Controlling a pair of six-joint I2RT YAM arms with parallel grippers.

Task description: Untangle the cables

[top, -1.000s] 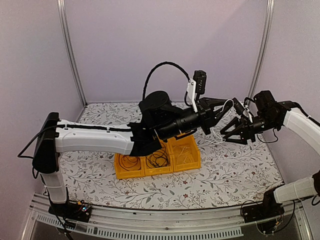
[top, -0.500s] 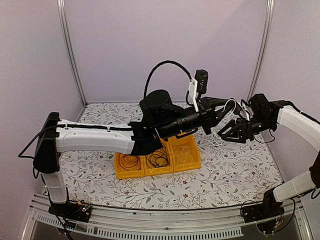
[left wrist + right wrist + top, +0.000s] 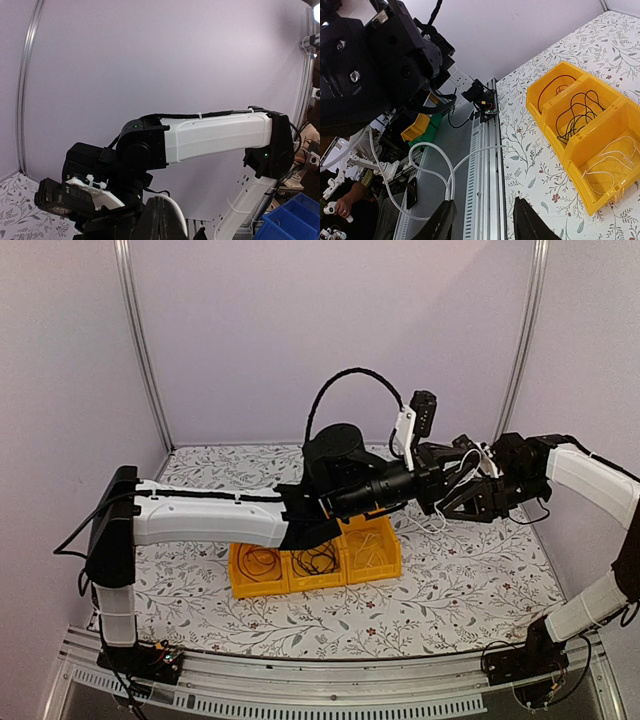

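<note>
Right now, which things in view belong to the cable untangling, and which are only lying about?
Job: thin white cable pinched in the left end effector; open right end effector; thin red cable, thin black cable and loose white cable, each in the yellow three-compartment plastic bin.
Lying about: blue plastic bins off to the side.

the long white-and-black left arm (image 3: pixel 210 520) crosses above the yellow three-compartment plastic bin (image 3: pixel 262 587) from 9 o'clock; a thin white cable (image 3: pixel 480 150) dangles at its 2 o'clock. flower-patterned tabletop (image 3: pixel 400 615) at 6 o'clock lies open.
</note>
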